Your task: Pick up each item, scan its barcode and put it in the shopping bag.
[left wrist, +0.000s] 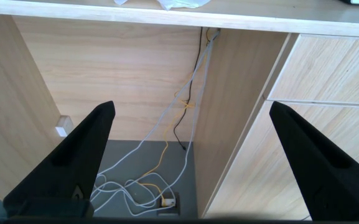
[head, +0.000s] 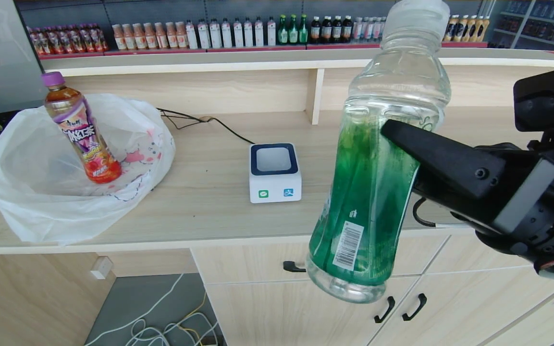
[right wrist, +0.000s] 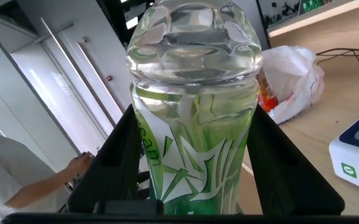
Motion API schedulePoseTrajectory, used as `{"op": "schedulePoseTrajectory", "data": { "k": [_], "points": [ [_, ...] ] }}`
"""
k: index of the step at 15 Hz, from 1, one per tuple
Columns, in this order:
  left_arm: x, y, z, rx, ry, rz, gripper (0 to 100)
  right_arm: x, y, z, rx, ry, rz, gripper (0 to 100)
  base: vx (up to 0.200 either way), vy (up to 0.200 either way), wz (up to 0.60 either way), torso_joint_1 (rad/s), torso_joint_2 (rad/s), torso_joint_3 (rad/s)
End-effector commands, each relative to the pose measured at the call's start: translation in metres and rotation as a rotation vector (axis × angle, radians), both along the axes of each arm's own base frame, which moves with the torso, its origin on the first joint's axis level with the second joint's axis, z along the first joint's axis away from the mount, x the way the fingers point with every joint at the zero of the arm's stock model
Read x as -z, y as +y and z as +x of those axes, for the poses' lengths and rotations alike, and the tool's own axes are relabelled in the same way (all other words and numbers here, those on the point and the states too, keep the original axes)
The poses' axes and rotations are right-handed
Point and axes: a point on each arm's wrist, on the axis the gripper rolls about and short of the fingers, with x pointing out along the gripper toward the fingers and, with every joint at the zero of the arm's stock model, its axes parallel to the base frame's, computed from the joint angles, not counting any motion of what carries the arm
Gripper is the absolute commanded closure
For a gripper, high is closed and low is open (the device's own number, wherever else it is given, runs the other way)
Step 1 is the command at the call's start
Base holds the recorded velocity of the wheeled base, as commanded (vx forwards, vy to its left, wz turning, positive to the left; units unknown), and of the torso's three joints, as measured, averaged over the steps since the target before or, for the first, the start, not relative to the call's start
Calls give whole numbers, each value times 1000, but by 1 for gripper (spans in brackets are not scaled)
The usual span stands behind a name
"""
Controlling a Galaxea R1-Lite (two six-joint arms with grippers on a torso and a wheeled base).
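Observation:
My right gripper [head: 401, 144] is shut on a clear bottle with a green label [head: 377, 158], held tilted high in front of the counter, to the right of the scanner and nearer than it; its barcode faces the head camera. In the right wrist view the bottle [right wrist: 195, 118] sits between the two black fingers. The white scanner [head: 275, 172] with a dark-rimmed window stands mid-counter. At the left the white shopping bag [head: 65, 168] holds an upright tea bottle [head: 82, 129] with a purple cap. My left gripper [left wrist: 188, 162] is open, low below the counter edge, over a cable-strewn floor.
A black cable [head: 200, 120] runs along the counter [head: 200, 206] behind the scanner. Cupboard doors with black handles [head: 413, 307] lie below the counter. A raised shelf ledge [head: 257, 60] backs the counter, with rows of bottles behind it. Loose cables [left wrist: 148, 186] lie on the floor.

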Motion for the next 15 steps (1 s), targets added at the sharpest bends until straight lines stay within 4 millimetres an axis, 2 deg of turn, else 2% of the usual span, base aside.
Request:
{"op": "schedulePoseTrajectory", "data": {
  "k": [1,8,11,15],
  "points": [
    [0,0,0,0,0,0,0,-1,-1,-1,27,-50,-10,100,0,0,0,0,0,0],
    [0,0,0,0,0,0,0,18,-9,4,299,-184,-109,100,0,0,0,0,0,0],
    [0,0,0,0,0,0,0,20,-6,10,457,-348,-187,100,0,0,0,0,0,0],
    [0,0,0,1,0,1,0,25,-6,17,690,-392,-257,100,0,0,0,0,0,0]
  ]
}}
